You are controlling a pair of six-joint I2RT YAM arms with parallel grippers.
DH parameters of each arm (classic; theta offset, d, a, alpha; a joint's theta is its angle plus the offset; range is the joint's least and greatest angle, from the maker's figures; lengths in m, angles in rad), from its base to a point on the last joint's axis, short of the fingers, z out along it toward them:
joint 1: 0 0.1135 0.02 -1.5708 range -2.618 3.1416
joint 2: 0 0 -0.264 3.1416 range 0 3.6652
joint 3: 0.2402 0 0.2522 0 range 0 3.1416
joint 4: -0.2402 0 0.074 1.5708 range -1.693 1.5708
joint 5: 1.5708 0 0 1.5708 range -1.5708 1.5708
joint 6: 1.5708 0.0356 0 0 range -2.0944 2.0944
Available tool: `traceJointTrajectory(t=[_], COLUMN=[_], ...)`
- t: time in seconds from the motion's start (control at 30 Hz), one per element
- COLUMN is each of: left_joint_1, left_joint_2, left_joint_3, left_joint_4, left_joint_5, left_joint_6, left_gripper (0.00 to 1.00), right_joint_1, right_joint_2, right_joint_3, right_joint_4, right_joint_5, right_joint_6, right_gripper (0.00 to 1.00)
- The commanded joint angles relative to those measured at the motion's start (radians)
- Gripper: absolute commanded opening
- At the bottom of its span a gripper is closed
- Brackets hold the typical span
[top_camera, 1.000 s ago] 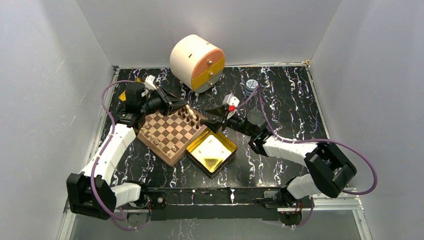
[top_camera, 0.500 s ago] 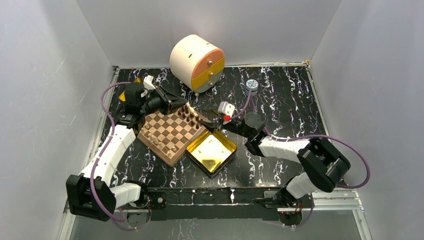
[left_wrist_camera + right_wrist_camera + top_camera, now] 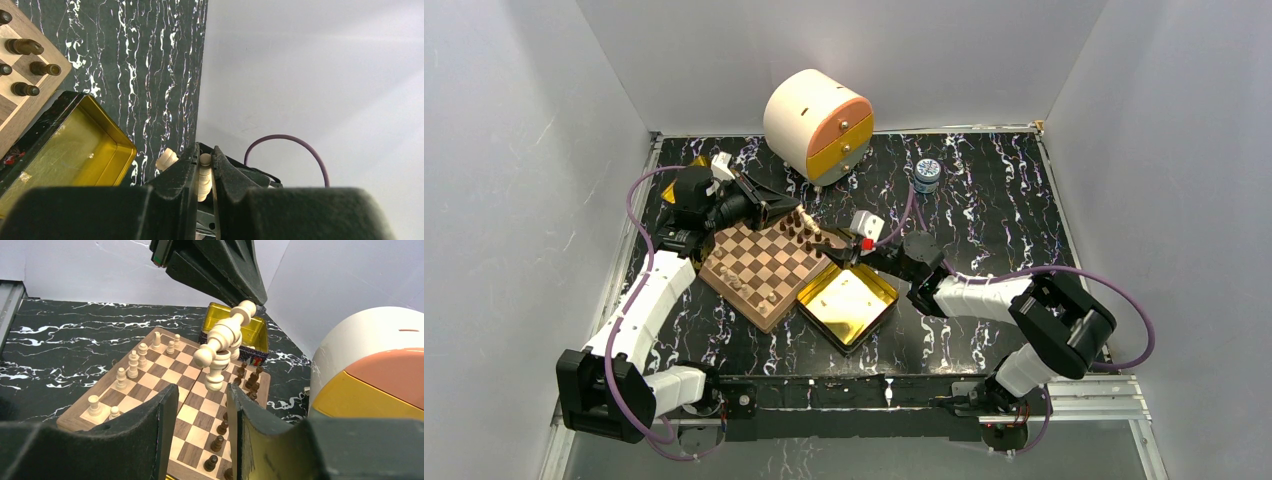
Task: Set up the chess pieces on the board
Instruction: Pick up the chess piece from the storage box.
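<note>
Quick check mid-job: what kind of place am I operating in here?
Most likely a robot test booth, not a home: plain white panel walls box in a black marbled tabletop, with a metal mounting rail along its near edge.

Black marble-look surface (image 3: 994, 215) w/ white veins, walled on three sides.
Chessboard (image 3: 762, 318) lies flat, turned diagonal, below & just to the near side of left hand (image 3: 795, 212). Open gold tin (image 3: 865, 324) sits just beside the board's right edge, on the near side of right hand (image 3: 835, 256). 2nd gold tin (image 3: 256, 335) is behind left hand, mostly hidden by that arm. Round white drum cabinet (image 3: 809, 115) w/ orange & yellow drawer fronts stands beyond both hands at the far edge. Small blue-lidded jar (image 3: 927, 174) is far-right of right hand, well apart.
</note>
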Motion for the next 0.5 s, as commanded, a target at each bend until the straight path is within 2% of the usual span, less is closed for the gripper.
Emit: traceJointTrajectory(t=[0.0,0.2,0.47], left_joint_1=[-0.007,-0.007,-0.007], left_joint_2=[-0.03,-0.029,-0.035], left_joint_3=[0.003,0.001,-0.016], left_joint_4=[0.021,0.021,0.021], left_joint_5=[0.01,0.009,0.002], left_joint_6=[0.0,0.001,0.005], left_gripper=[0.0,0.0,0.0], right_joint_1=[0.008,0.01,0.017], right_joint_2=[0.002,0.004,0.007], right_joint_3=[0.042,0.044,0.049], right_joint_4=[0.087,0.098,0.107], right_joint_5=[0.048,0.062,0.061], right_joint_6=[-0.014,-0.005,-0.002], right_gripper=[0.48,0.44,0.45])
